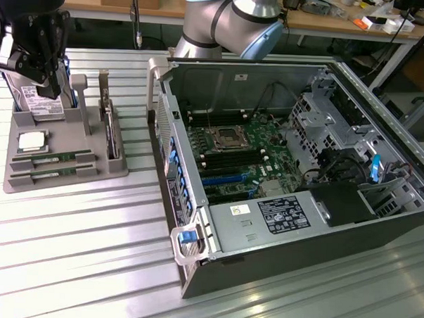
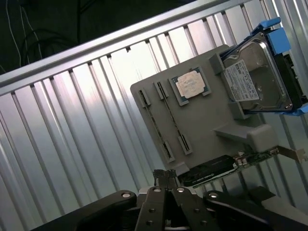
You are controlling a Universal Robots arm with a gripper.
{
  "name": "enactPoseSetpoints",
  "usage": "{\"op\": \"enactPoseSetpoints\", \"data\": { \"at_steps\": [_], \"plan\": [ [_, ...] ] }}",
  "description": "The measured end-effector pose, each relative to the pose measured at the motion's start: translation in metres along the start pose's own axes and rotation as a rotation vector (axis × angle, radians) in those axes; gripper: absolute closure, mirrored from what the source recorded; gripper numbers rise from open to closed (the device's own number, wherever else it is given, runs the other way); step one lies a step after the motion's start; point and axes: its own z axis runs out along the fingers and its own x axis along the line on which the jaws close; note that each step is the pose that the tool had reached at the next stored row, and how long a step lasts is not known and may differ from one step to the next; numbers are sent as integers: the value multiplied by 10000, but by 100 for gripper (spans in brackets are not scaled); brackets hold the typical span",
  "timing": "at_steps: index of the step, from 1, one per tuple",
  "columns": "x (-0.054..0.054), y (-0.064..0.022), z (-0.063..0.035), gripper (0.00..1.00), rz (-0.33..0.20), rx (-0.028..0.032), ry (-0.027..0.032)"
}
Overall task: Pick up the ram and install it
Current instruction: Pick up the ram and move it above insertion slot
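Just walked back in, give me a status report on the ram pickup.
Gripper shut, empty, above the tray. Ram standing in its tray slot, untouched. Hard drive stands nearby.

Arm [image 1: 232, 19] bent at its joint, end effector [image 2: 166, 174] aloft — fingers pressed together, pointing down.

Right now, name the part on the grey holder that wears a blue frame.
The hard drive, standing on edge; the processor chip and the ram are without blue.
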Motion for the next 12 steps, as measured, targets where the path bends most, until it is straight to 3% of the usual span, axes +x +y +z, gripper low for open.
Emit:
{"op": "enactPoseSetpoints", "data": {
  "at_steps": [5, 10, 12],
  "plan": [
    [0, 0, 2, 90, -324, -7, 12],
    [0, 0, 3, 90, -1509, -31, 59],
    [0, 0, 3, 90, -1588, -33, 62]
  ]
}}
